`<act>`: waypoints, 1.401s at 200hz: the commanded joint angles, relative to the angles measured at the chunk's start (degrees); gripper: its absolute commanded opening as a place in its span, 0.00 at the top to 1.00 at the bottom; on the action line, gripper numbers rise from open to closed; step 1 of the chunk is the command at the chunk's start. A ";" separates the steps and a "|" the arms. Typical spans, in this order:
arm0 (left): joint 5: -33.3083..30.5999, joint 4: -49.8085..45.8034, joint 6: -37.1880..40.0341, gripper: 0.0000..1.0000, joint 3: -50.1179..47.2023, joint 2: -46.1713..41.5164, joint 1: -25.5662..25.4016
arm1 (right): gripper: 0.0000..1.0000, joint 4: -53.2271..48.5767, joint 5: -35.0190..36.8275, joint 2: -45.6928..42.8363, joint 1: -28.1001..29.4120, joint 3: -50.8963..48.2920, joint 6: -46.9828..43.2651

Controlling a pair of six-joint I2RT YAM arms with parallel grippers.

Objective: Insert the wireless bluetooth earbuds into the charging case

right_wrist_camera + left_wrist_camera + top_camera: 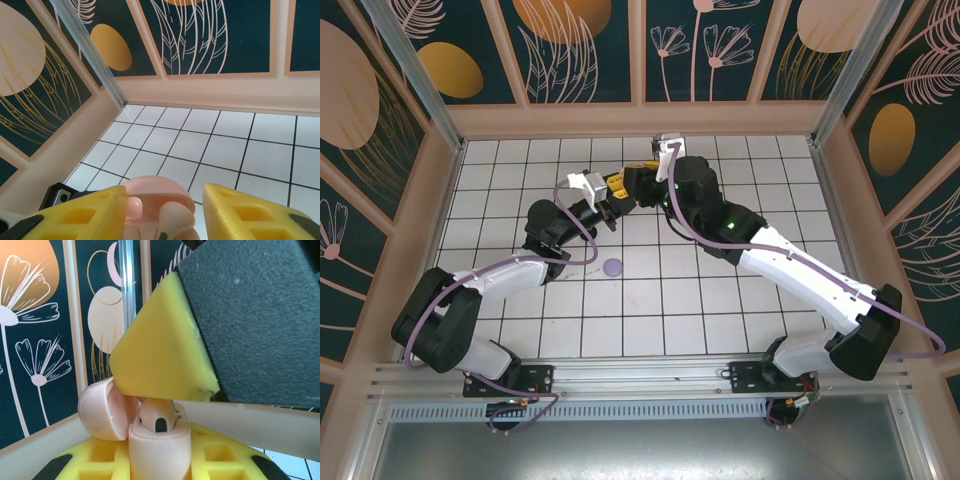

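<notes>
My left gripper (160,460) is shut on the body of a pink charging case (160,442), held up off the floor. The case's lid (102,410) hangs open to the left. A pink earbud (157,416) sits in the case with its rounded head sticking out the top. My right gripper (165,212) hovers over it, open, its yellow fingers (75,215) apart on either side of the earbud (175,217) and not touching it. In the top view the two grippers meet at the back middle, left gripper (613,202), right gripper (638,190).
A round lilac case (612,267) lies on the white tiled floor (720,300) in front of the left arm. The back wall (640,120) stands a few tiles behind the grippers.
</notes>
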 commanded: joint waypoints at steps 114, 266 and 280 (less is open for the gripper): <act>1.34 5.18 -0.83 1.00 0.67 -1.34 -0.51 | 0.28 -4.66 -4.97 -3.54 -1.98 9.15 4.34; 1.72 5.66 -1.20 1.00 0.92 -1.12 -0.56 | 0.89 -4.32 -19.72 -1.45 -11.04 4.03 11.13; 1.78 5.66 -1.20 1.00 0.96 -1.12 -0.49 | 0.91 -4.23 -20.64 -0.95 -11.04 3.93 11.29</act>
